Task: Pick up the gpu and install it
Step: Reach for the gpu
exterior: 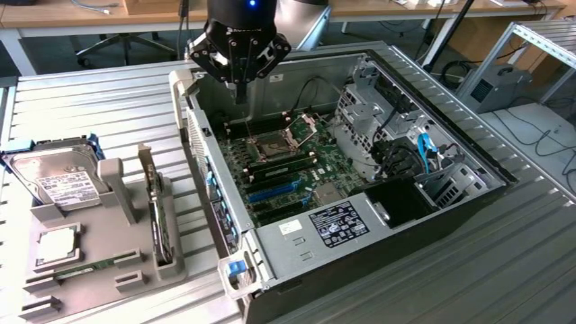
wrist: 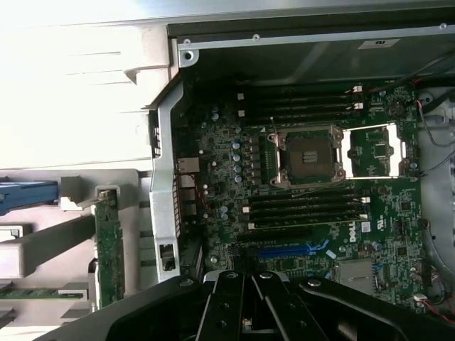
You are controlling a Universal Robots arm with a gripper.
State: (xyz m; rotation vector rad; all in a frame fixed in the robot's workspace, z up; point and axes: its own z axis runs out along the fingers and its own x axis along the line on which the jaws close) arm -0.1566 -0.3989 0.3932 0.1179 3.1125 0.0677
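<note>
A: How do the jaws stand?

B: Pressed together, pinching nothing. The gripper [exterior: 240, 93] points straight down, and its two fingers meet in one narrow tip.

A: Where is it, going by the computer case [exterior: 286, 253]?

B: Over the case's far corner, just inside the wall that faces the exterior view's left. I cannot tell how high it hangs above the parts inside.

A: What lies under it?

B: The case lies on its side with the top open. The motherboard [exterior: 297, 158] covers the floor of the case. The processor socket [exterior: 270, 145] sits open around the middle, and a blue slot [exterior: 274, 191] lies closer to the case's near end.

A: And the gpu?

B: The gpu [exterior: 160, 216] is outside the case, just beside its wall on the exterior view's left. It stands on its long edge in a slot of a grey holder [exterior: 99, 283], well apart from the gripper. The wrist view shows its green circuit face.

A: What else sits in that holder?

B: A hard drive [exterior: 59, 182] with a white label, farther from the case than the gpu. A square processor chip [exterior: 56, 246] lies flat below it, and a thin green memory stick [exterior: 81, 272] rests next to the chip.

A: What carries it all?

B: A ribbed metal table [exterior: 504, 270] holds both the case and the holder.
</note>
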